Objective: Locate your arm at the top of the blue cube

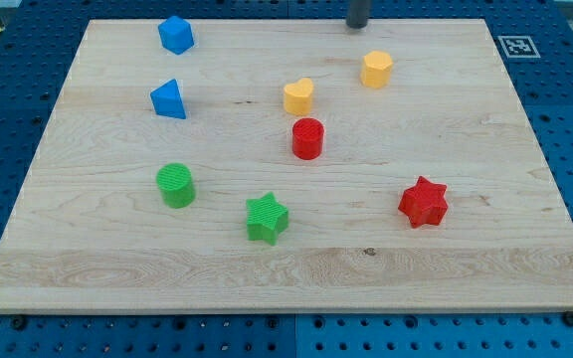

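The blue cube (176, 34) sits near the view's top left of the wooden board (466, 268). My tip (357, 26) is at the view's top edge, right of centre, far to the right of the blue cube and just above the yellow hexagonal block (376, 70). Only the rod's lower end shows. The tip touches no block.
A blue triangular block (169, 99) lies below the blue cube. A yellow heart block (298, 96), red cylinder (307, 138), green cylinder (176, 185), green star (267, 218) and red star (424, 202) are spread over the board. A marker tag (517, 46) sits off the top right corner.
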You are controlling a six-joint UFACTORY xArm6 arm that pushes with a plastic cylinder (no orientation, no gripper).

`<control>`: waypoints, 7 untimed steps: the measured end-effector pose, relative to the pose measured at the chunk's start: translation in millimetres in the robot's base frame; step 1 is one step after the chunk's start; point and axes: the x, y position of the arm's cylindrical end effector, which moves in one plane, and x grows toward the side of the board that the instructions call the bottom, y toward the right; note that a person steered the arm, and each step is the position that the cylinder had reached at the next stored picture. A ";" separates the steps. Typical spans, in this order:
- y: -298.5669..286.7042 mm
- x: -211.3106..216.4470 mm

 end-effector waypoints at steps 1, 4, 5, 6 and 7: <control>-42.9 0.3; -159.9 0.0; -162.9 0.0; -177.5 -0.1; -190.6 -0.2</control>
